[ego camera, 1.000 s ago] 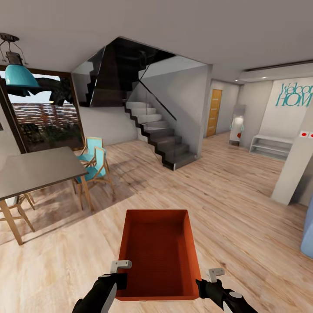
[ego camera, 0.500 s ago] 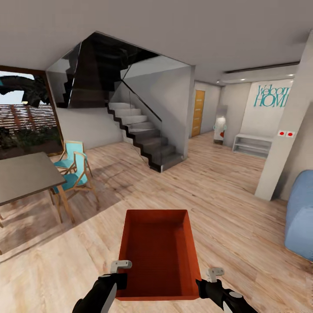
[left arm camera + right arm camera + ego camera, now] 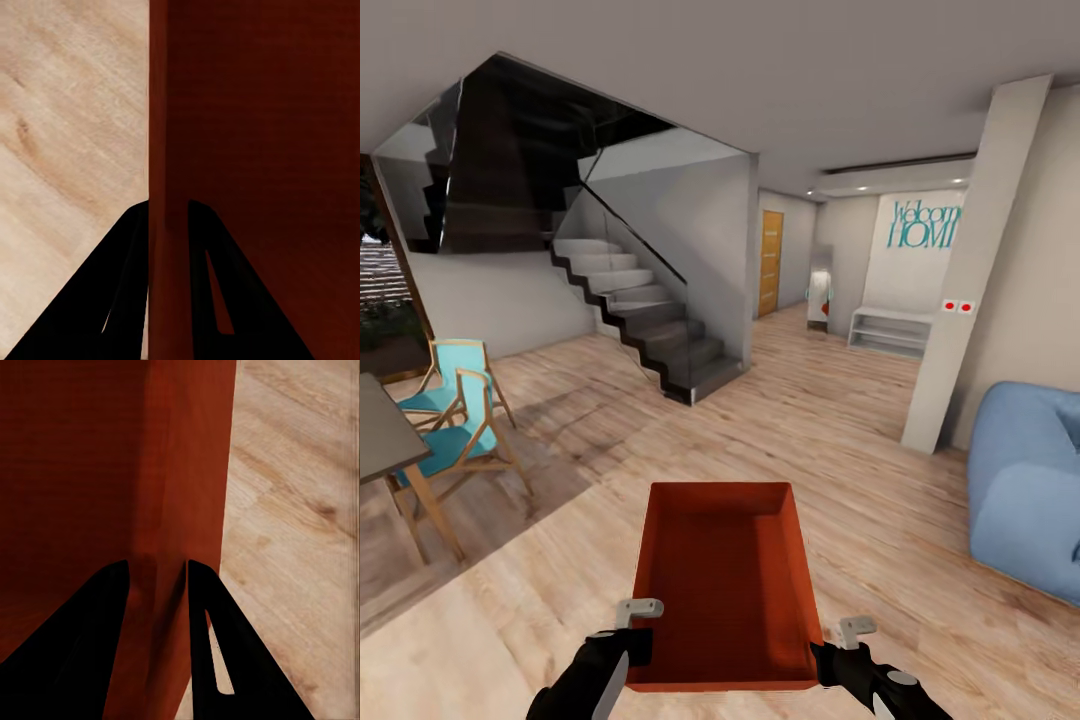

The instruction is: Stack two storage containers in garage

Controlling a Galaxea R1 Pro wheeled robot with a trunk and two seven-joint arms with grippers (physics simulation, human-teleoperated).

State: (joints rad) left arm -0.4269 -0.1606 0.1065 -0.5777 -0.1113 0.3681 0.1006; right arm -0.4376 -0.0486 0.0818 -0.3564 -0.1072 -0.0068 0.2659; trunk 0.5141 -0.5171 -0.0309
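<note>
One orange-red storage container (image 3: 722, 580), open-topped and empty, hangs in front of me above the light wood plank floor. My left gripper (image 3: 634, 636) is shut on its left wall near the close corner. In the left wrist view the two black fingers (image 3: 120, 285) straddle that thin wall (image 3: 166, 150). My right gripper (image 3: 832, 652) is shut on the opposite wall, and the right wrist view shows its fingers (image 3: 217, 645) clamping that wall (image 3: 180, 472). The garage is out of view.
A dark staircase (image 3: 650, 335) with a glass rail rises ahead left. Two blue chairs (image 3: 455, 420) and a table edge (image 3: 375, 430) stand at the left. At the right are a blue sofa (image 3: 1025, 490) and a pale pillar (image 3: 970, 270). A hallway with a wooden door (image 3: 771, 262) lies ahead.
The whole view has swung to the right: table and window slid toward the left edge, the sofa came further in. The container sits the same between both grippers.
</note>
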